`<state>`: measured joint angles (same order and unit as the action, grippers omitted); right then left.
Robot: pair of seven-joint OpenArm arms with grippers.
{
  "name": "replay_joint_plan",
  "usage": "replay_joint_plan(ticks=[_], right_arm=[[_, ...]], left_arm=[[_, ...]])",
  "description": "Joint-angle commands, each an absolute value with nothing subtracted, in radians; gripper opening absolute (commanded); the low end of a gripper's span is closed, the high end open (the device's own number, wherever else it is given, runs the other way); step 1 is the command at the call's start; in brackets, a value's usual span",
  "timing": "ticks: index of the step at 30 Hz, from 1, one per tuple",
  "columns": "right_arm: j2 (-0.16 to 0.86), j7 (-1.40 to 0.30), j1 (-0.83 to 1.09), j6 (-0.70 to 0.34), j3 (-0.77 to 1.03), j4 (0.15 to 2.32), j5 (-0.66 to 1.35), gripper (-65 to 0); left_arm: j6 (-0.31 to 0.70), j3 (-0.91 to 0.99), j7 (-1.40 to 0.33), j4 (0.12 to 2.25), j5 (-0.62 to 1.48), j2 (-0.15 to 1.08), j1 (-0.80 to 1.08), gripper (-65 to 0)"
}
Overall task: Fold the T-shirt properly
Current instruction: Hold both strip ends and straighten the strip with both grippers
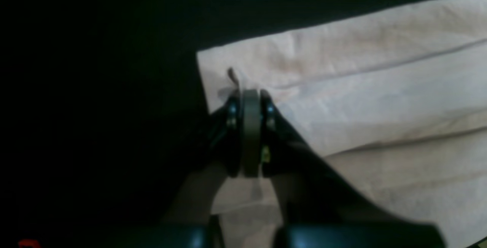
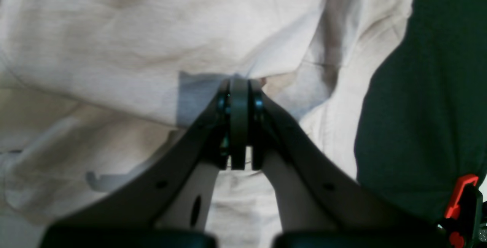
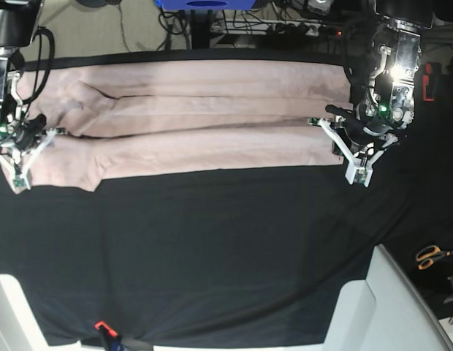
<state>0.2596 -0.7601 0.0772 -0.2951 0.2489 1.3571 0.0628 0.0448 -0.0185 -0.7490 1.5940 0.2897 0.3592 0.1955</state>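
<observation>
The pale pink T-shirt (image 3: pixel 197 124) lies in a long lengthwise-folded strip across the far part of the table. At its right end in the base view, my left gripper (image 3: pixel 336 139) is shut on the T-shirt. The left wrist view shows the jaws (image 1: pixel 251 92) closed near a corner of the T-shirt (image 1: pixel 380 88), with a small pucker at the tips. My right gripper (image 3: pixel 45 135) is at the strip's other end. In the right wrist view it (image 2: pixel 239 80) is shut on a fold edge of the T-shirt (image 2: pixel 152 31), and creases run toward its tips.
A black cloth (image 3: pixel 212 241) covers the table under and in front of the shirt. Orange-handled scissors (image 3: pixel 431 256) lie at the right edge, above a white bin-like shape (image 3: pixel 387 307). A red clamp (image 3: pixel 102 327) holds the near edge, and another red clamp (image 2: pixel 460 194) shows beside the right gripper.
</observation>
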Motion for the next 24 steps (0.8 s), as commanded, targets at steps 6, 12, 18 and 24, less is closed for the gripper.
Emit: replay_joint_plan(ticks=[6, 12, 18, 24], right_arm=[[0.274, -0.748, 0.087, -0.292, 0.255, 1.380, 0.058, -65.0], [0.274, -0.745, 0.097, -0.292, 0.254, 1.380, 0.058, -65.0], [0.274, -0.742, 0.099, -0.292, 0.254, 1.376, 0.058, -65.0], [0.272, -0.742, 0.099, -0.292, 0.254, 1.376, 0.058, -65.0]], left_arm=[[0.039, -0.012, -0.734, 1.667, 0.277, 0.377, 0.248, -65.0], [0.038, -0.012, -0.734, 1.662, 0.275, 0.374, 0.254, -65.0], [0.036, -0.012, -0.734, 1.662, 0.275, 0.380, 0.254, -65.0], [0.033, -0.012, -0.733, 1.621, 0.275, 0.380, 0.262, -65.0]])
